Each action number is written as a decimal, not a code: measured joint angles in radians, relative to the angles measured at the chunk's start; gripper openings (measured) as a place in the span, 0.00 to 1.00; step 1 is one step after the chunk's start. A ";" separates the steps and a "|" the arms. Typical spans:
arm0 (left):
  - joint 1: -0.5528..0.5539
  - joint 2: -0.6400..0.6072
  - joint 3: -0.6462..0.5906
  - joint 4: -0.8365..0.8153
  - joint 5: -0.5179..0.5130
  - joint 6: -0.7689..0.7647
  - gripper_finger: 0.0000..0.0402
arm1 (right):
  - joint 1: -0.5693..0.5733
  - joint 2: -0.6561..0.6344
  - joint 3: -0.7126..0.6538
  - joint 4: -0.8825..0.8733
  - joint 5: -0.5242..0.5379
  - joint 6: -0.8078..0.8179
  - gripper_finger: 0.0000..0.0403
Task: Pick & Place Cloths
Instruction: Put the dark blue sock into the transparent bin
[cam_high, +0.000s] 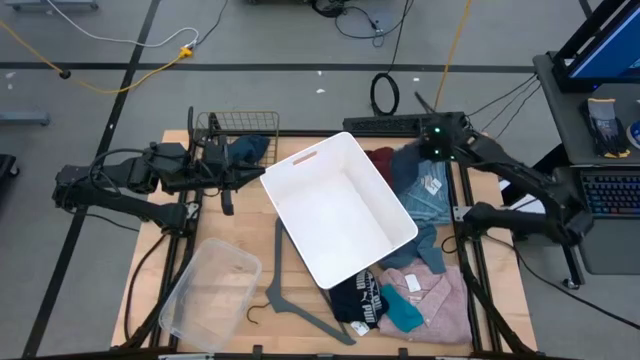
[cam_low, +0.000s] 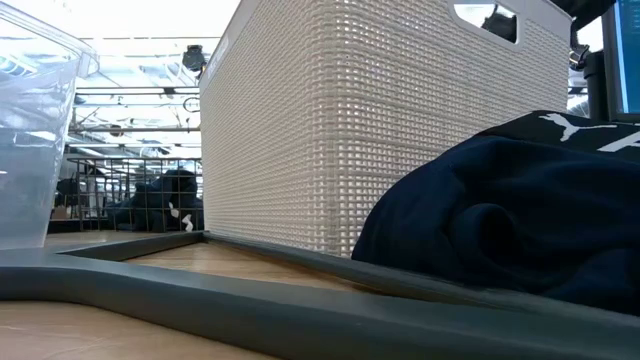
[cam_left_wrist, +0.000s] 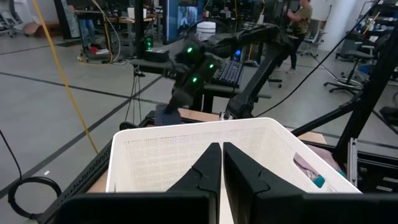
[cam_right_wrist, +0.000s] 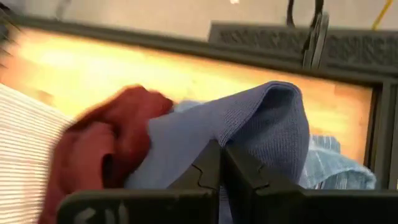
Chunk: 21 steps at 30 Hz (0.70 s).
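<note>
A white basket (cam_high: 340, 205) stands mid-table. To its right lie cloths: a maroon one (cam_right_wrist: 102, 152), a grey-blue one (cam_right_wrist: 267, 118) and a light-blue shirt (cam_high: 432, 188). Near the front edge lie a pink shirt (cam_high: 435, 295), a teal cloth (cam_high: 402, 310) and a black cloth with white print (cam_high: 358, 300). A navy cloth (cam_high: 245, 150) sits in a wire basket. My right gripper (cam_high: 408, 158) is above the right-hand pile, shut on the grey-blue cloth. My left gripper (cam_left_wrist: 221, 162) waits shut, level, at the white basket's left side. My right gripper pinches a raised fold of the grey-blue cloth (cam_right_wrist: 249, 134) between its two fingers, coming slantwise from above on the table's right. The cloth is drawn up into a peak at the fingers. Its lower part (cam_left_wrist: 165, 116) hangs toward the pile beside the maroon cloth.
A clear plastic bin (cam_high: 210, 295) sits at the front left. A grey hanger (cam_high: 290, 295) lies in front of the white basket. The wire basket (cam_high: 235, 128) stands at the far left. A dark frame (cam_high: 470, 250) edges the table.
</note>
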 joint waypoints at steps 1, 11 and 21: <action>0.000 0.000 0.000 0.000 0.000 0.000 0.05 | 0.000 -0.025 0.000 0.000 0.000 0.008 0.00; 0.000 0.000 0.000 0.033 -0.001 0.003 0.05 | 0.000 -0.232 0.000 0.117 -0.070 0.076 0.00; 0.000 0.000 0.000 0.083 -0.002 0.002 0.05 | 0.000 -0.289 0.000 0.403 -0.287 0.175 0.00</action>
